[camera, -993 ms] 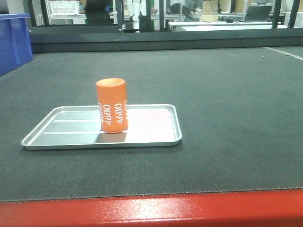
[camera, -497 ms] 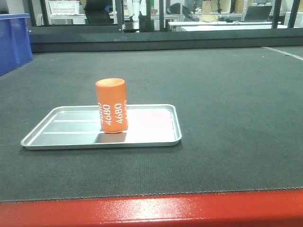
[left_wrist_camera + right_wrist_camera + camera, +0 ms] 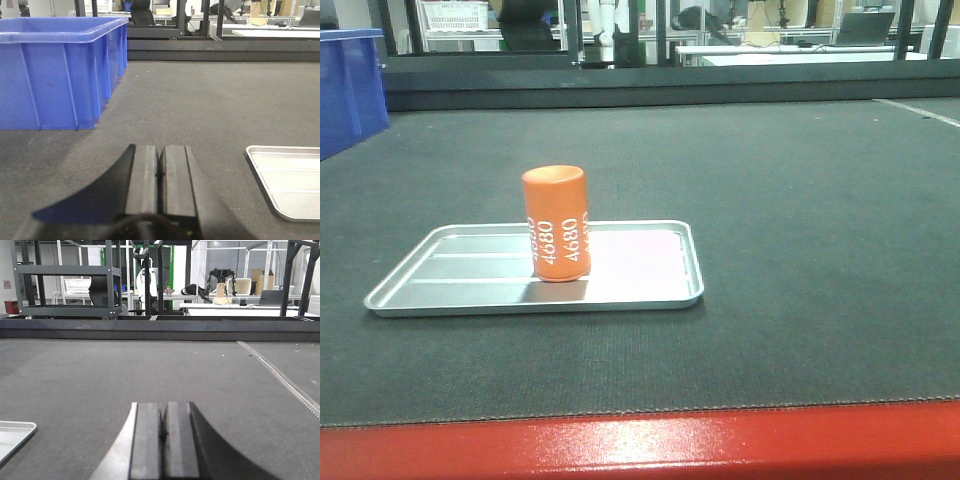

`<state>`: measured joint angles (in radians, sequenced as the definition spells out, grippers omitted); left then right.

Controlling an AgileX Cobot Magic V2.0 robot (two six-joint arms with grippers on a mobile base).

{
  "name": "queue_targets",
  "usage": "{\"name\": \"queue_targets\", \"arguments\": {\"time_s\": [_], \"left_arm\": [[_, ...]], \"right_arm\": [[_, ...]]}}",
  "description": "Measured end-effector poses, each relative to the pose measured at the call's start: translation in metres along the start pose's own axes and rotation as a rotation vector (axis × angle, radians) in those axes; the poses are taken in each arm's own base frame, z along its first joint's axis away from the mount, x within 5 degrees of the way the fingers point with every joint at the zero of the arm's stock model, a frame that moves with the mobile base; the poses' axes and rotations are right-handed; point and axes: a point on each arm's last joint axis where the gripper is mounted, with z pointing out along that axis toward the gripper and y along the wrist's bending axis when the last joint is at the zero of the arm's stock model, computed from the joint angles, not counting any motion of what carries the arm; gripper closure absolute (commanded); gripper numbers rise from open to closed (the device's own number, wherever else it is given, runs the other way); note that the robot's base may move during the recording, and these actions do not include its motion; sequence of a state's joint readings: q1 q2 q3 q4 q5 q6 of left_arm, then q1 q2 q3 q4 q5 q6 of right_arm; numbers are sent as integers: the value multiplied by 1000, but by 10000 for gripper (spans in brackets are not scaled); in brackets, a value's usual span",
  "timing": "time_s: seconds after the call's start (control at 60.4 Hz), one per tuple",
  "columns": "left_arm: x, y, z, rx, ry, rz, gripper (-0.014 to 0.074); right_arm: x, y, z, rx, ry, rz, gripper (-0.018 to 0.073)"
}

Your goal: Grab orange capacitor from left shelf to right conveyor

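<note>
Capacitor [image 3: 557,223] stands upright on tray [image 3: 650,290], conveyor [image 3: 800,200] beneath.

Closed left claw [image 3: 160,172] beside blue bin [image 3: 55,75]

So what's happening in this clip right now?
Nothing is being handled. The orange capacitor stands upright on a silver tray that lies on the dark conveyor belt. Both hands are shut and empty, resting low over the belt: the left hand near a blue bin with the tray's corner to its right, the right hand over bare belt.
</note>
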<state>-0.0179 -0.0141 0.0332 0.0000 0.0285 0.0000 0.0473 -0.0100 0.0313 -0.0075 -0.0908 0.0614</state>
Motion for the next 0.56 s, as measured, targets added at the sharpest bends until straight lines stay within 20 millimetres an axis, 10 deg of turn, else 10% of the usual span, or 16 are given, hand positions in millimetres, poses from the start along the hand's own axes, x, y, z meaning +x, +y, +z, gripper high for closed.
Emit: {"name": "queue_targets", "arguments": {"time_s": [0.563], "left_arm": [[0,0,0,0,0,0,701]], "right_arm": [[0,0,0,0,0,0,510]]}}
